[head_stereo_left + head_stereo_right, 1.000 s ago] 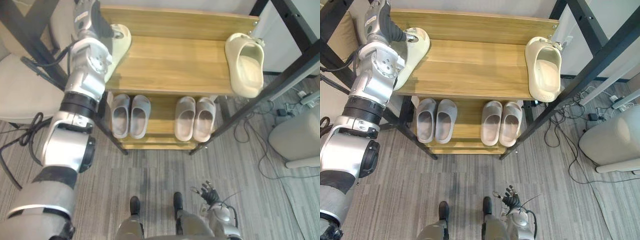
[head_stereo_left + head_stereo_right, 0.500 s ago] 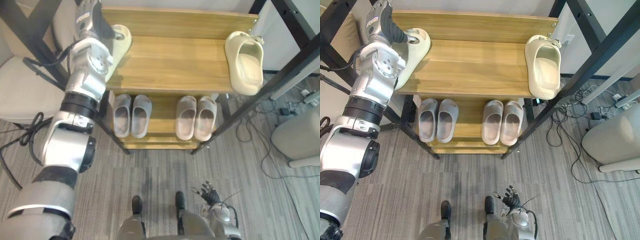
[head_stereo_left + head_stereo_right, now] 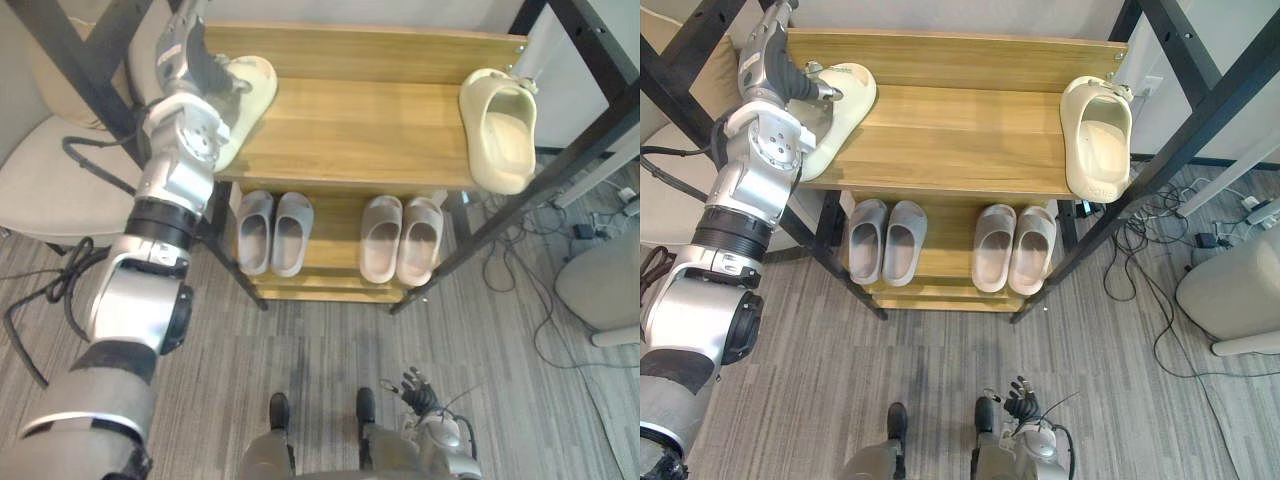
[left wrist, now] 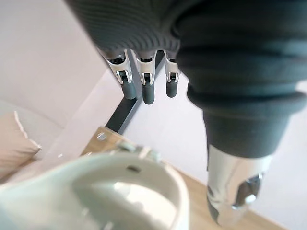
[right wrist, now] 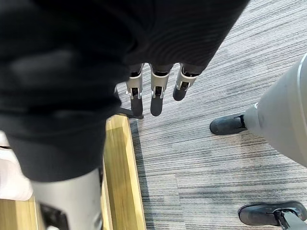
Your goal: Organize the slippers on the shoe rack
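Whole view has slid a bit vs a sec ago, so cam moved, not the shoe rack [image 3: 960, 130]. Rel. to its top shelf, the left cream slipper [image 3: 845, 100] looks barely shifted, maybe a touch further in. It sits at the shelf's left end, partly over the edge. L hand [image 3: 785, 78] is at its toe end w/ fingers straight, thumb apart, not clasping; contact can't tell. Right cream slipper [image 3: 1098, 140] lies well apart at the right end. R hand [image 3: 418, 386] hangs low, relaxed, empty. Lower shelf: grey pair [image 3: 272, 232] & beige pair [image 3: 402, 238] look neat. Prob. the cream two still need pairing.
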Controlling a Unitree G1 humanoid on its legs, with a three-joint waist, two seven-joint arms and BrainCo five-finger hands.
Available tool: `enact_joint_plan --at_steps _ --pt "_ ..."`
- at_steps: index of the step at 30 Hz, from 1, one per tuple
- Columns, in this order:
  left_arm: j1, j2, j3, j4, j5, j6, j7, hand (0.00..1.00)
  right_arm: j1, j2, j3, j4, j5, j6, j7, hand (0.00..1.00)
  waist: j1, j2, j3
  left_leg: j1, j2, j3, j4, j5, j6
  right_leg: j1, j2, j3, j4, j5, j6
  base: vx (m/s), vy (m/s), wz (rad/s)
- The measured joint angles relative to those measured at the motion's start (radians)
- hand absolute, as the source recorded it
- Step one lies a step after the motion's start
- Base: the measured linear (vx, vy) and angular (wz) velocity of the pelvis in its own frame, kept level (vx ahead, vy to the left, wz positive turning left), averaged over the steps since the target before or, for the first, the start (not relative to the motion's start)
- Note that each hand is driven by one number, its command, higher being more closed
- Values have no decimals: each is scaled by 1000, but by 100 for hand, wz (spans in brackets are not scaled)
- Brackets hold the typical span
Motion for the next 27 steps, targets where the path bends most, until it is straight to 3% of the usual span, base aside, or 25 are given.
enact_joint_plan --at_steps 9,27 --pt "29 3 13 0 48 10 -9 0 0 -16 5 2 1 0 0 0 12 22 -3 -4 1 -4 0 1 -1 -1 1 -4 0 0 0 0 0 0" --pt "29 22 9 3 71 16 -12 0 -2 -21 12 -3 1 -1 0 0 18 21 -3 -31 3 2 -1 3 -3 -32 1 0 2 2 -3 0 2 -1"
